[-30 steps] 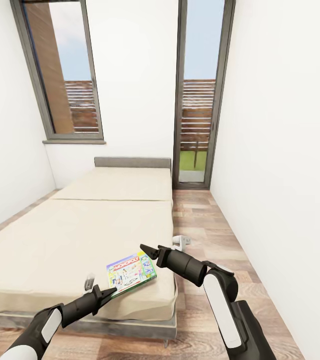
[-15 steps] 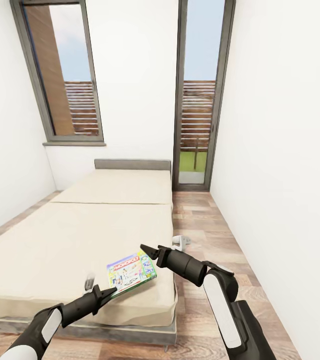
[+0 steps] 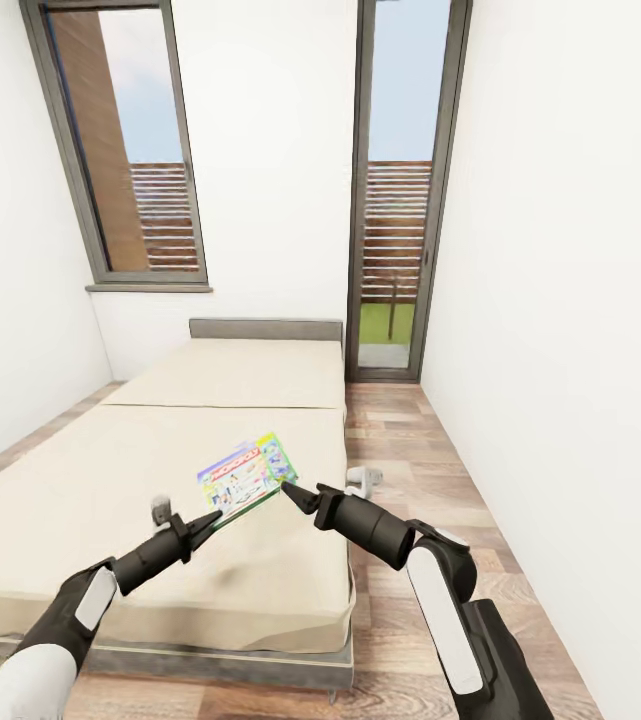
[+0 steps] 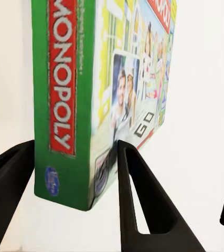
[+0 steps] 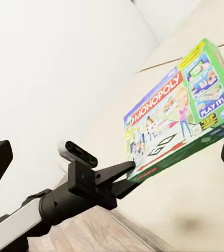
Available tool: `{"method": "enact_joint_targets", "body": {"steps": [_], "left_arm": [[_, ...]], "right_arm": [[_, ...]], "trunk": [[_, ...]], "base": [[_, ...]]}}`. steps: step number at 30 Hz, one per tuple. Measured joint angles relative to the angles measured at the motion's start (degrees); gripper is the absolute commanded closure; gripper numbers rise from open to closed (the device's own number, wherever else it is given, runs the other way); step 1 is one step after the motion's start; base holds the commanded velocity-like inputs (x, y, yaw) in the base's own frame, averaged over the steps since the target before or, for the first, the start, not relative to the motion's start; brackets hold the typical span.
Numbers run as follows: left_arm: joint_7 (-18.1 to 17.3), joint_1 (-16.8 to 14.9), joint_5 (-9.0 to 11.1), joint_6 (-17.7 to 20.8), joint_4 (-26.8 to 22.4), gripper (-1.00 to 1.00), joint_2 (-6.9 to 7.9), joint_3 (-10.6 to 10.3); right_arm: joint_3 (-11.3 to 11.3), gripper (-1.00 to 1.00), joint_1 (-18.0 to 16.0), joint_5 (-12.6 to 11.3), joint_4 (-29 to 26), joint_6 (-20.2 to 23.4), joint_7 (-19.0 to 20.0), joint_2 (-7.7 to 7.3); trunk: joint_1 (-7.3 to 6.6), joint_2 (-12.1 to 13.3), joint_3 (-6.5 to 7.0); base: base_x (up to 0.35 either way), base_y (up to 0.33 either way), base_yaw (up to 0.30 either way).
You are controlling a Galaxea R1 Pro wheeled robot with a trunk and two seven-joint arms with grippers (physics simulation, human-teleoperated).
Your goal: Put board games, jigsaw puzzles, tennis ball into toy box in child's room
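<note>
Nearest, left gripper (image 3: 203, 523) clamped on a corner of the game (image 3: 247, 477) (green, Monopoly lettering), fingers (image 4: 138, 205) on both faces of the box, held above the bed (image 3: 110, 480) with its shadow on the mattress. Just right, right gripper (image 3: 288, 492) beside the box edge, its tips apart in the wrist view, holding nothing. Beyond, grey headboard (image 3: 265, 327), then windows (image 3: 120, 140).

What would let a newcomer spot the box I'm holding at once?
Start at the wide beige bed under the tall windows. Above its near right part, the left gripper pinches one corner of a flat board game, holding it off the mattress. Its green edge with white MONOPOLY lettering on red marks it; nothing else colourful is on the bed.
</note>
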Motion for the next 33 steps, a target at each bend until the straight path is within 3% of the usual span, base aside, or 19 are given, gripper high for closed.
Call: {"method": "enact_joint_targets", "body": {"steps": [12, 27, 33], "left_arm": [[0.0, -3.9, 0.0, 0.0, -3.9, 1.0, 0.02, 0.0], [0.0, -4.0, -0.1, 1.7, -4.6, 1.0, 0.04, 0.0], [0.2, -4.1, -0.3, 4.8, -5.0, 1.0, 0.09, -0.1]], "right_arm": [[0.3, -1.0, 0.0, 0.5, 0.0, 0.0, 0.0, 0.0], [0.4, -1.0, 0.0, 0.6, 0.1, -0.1, -0.1, 0.0], [0.4, -1.0, 0.0, 0.7, 0.1, -0.1, -0.1, 0.0]], "trunk": [[0.0, 0.0, 0.0], [0.0, 0.0, 0.0], [0.0, 0.0, 0.0]], "base": [[0.0, 0.0, 0.0], [0.0, 0.0, 0.0], [0.0, 0.0, 0.0]]}}
